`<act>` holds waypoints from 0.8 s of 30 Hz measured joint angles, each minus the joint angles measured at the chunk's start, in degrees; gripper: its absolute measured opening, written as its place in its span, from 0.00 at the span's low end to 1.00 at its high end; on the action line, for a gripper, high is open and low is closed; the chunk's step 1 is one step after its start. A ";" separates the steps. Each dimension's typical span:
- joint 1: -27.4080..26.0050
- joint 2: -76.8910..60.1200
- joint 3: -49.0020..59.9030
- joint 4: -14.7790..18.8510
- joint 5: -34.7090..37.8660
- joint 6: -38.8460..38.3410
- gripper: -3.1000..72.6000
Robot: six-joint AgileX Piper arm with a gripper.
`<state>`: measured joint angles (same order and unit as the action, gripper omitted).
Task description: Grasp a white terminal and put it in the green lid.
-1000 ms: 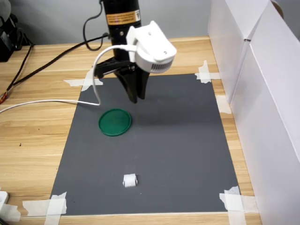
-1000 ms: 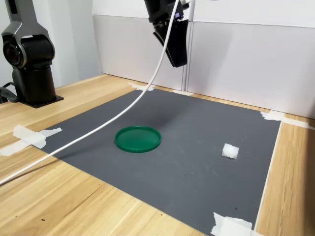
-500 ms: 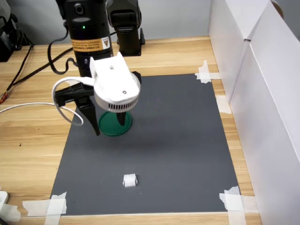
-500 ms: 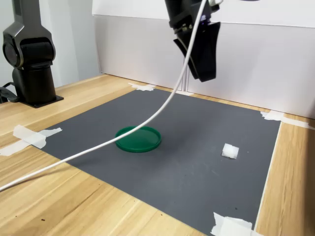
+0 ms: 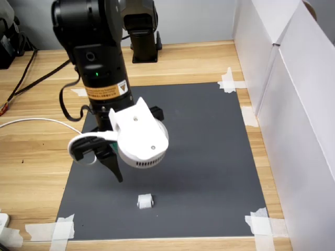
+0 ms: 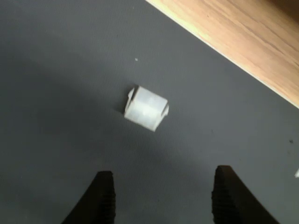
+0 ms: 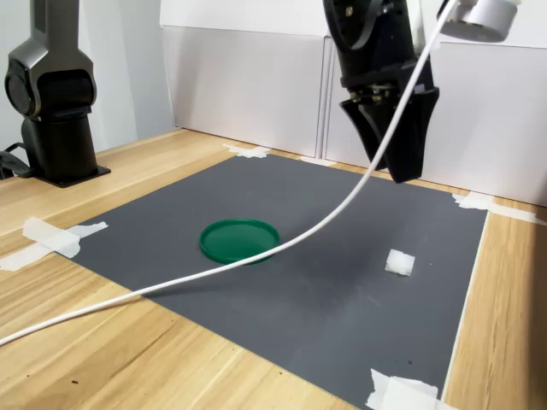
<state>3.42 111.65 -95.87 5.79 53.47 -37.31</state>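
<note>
The white terminal (image 6: 145,108) lies on the grey mat (image 7: 308,299), a small ridged block near the mat's front edge in the first exterior view (image 5: 145,201) and right of the lid in the second exterior view (image 7: 399,262). My gripper (image 6: 163,200) hangs open above the mat, a little short of the terminal, with nothing between its dark fingers (image 6: 103,198). It stands well above the mat in the second exterior view (image 7: 403,171). One finger (image 5: 114,168) shows below the white wrist camera (image 5: 141,141). The green lid (image 7: 239,240) lies flat mid-mat; the arm hides most of it in the first exterior view.
A white cable (image 7: 256,256) droops from the wrist across the mat and over the lid's edge. White tape strips (image 5: 261,222) hold the mat's corners. White panels (image 5: 293,104) wall the first exterior view's right. A black arm base (image 7: 55,111) stands at the second exterior view's left.
The arm has swung from the back of the mat, past the green lid, toward the terminal. The jaws went from together to apart. Lid and terminal have not moved.
</note>
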 joint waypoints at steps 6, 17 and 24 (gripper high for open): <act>0.91 3.51 -1.18 -0.07 0.52 -0.46 0.74; 1.12 7.40 -1.22 -0.81 -2.17 -1.55 0.73; 1.12 9.63 -1.22 -0.81 -2.74 -1.57 0.73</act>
<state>4.54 121.29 -97.09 4.98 50.73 -38.88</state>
